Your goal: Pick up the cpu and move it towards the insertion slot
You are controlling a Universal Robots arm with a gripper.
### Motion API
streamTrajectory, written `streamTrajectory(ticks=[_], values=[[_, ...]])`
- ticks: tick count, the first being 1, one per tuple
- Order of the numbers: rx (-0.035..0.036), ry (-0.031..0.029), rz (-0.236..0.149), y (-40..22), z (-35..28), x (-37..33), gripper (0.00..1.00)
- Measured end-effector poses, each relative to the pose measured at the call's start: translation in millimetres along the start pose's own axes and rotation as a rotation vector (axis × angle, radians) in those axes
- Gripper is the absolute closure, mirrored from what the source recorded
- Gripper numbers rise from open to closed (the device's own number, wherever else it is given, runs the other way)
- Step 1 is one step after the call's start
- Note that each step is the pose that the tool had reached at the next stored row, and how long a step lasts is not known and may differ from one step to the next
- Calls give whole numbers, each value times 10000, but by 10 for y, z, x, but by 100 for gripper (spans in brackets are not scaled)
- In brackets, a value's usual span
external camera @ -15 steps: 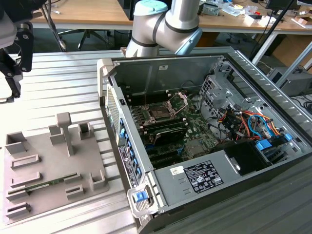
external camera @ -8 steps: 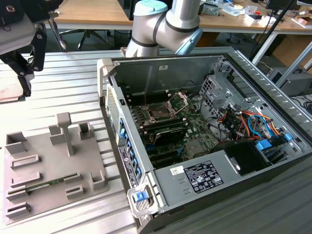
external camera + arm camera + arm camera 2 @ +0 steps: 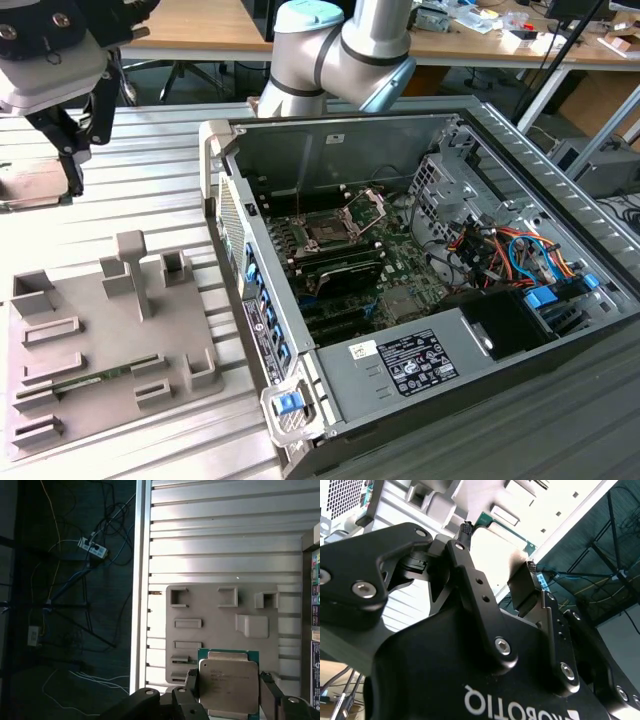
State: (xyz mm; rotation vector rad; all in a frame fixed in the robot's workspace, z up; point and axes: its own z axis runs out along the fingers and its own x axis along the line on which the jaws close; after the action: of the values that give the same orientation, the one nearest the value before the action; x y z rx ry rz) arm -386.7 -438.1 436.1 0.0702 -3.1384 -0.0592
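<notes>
Exterior view: gripper (image 3: 85, 140) hangs above the slatted table (image 3: 150, 190) at the exterior view's left, beyond the far edge of the grey fixture tray (image 3: 100, 330); what it carries cannot be made out here. Open computer case (image 3: 430, 300) at the exterior view's right, with the insertion slot (image 3: 328, 232) inside, bracket hinged up, well apart from the gripper

Second wrist view: fingers (image 3: 470, 575) partly closed on a bright plate with a green edge, probably the cpu (image 3: 495, 547)

First wrist view: cpu (image 3: 228, 690) clamped by opposite edges between both fingers, silvery top towards the camera, held over the tray (image 3: 225, 625)
</notes>
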Motion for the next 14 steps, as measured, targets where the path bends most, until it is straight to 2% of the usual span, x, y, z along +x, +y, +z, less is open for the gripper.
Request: streamTrajectory(ticks=[4, 8, 12, 14], values=[[-1, 10, 1, -5, 0, -102, 45], [-1, 15, 1, -7, 0, -153, 45], [-2, 25, 1, -12, 0, -264, 45], [-2, 29, 1, -13, 0, -295, 45]])
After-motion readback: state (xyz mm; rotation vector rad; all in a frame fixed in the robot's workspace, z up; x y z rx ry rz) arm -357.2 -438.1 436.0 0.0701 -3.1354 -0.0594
